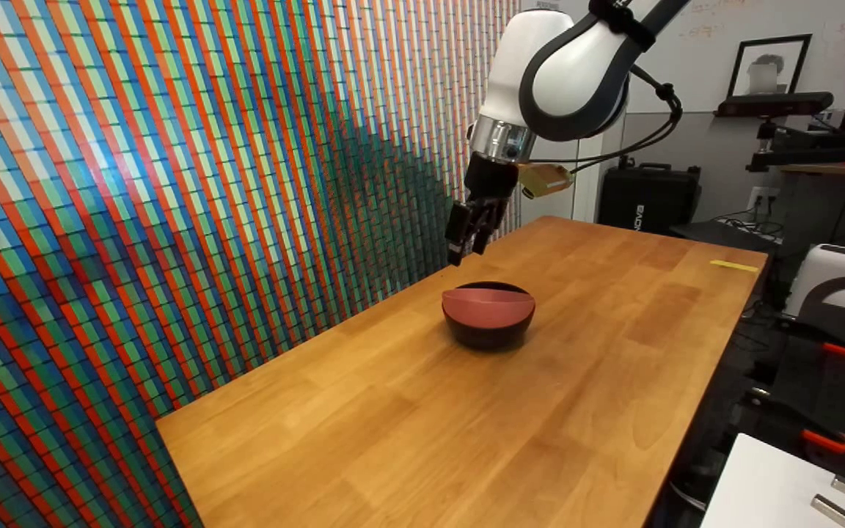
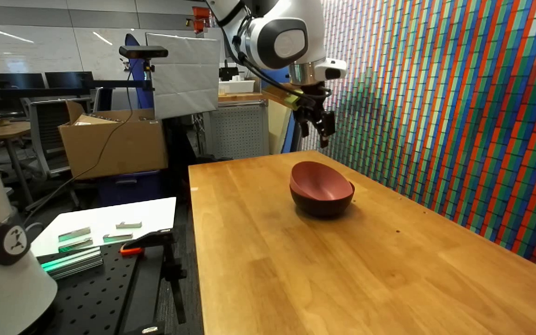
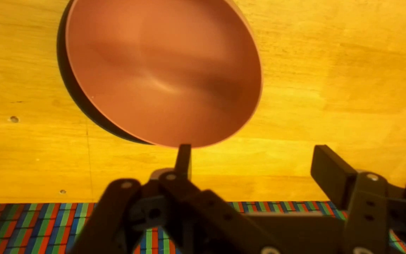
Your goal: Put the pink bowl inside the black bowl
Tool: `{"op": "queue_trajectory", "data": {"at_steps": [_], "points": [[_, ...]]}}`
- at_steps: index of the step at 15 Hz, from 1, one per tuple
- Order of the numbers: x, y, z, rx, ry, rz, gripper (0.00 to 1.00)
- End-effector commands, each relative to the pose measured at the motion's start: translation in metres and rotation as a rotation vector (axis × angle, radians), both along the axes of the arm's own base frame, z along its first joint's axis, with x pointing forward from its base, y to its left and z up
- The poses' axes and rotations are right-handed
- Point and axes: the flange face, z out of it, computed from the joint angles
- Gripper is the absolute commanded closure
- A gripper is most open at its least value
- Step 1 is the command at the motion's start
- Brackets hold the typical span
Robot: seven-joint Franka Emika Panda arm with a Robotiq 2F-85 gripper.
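Observation:
The pink bowl sits tilted inside the black bowl, with one side of its rim raised above the black rim. Both also show in an exterior view, the pink bowl leaning in the black bowl. In the wrist view the pink bowl covers most of the black bowl, which shows only as a dark crescent. My gripper is open and empty, its fingers wide apart. In both exterior views the gripper hangs above and beyond the bowls, apart from them.
The bowls stand on a wooden table. A colourful striped wall runs close along one long table edge. A piece of yellow tape lies near a far table corner. A white board with metal bars stands beside the table.

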Motion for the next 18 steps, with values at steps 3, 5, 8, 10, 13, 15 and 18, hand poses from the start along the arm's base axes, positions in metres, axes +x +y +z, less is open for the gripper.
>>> {"op": "queue_trajectory", "data": {"at_steps": [3,5,8,10,13,15,18], "points": [[0.003,-0.032,0.034,-0.018,-0.027,-0.045,0.0],[0.006,-0.044,0.05,-0.019,-0.018,-0.067,0.0],[0.007,-0.06,0.078,-0.011,0.029,-0.099,0.0],[0.007,-0.072,0.096,-0.005,0.067,-0.122,0.0],[0.005,-0.093,0.125,0.001,0.095,-0.156,0.0],[0.005,-0.11,0.144,-0.003,0.087,-0.179,0.0],[0.005,-0.136,0.171,-0.011,0.083,-0.222,0.0]]}}
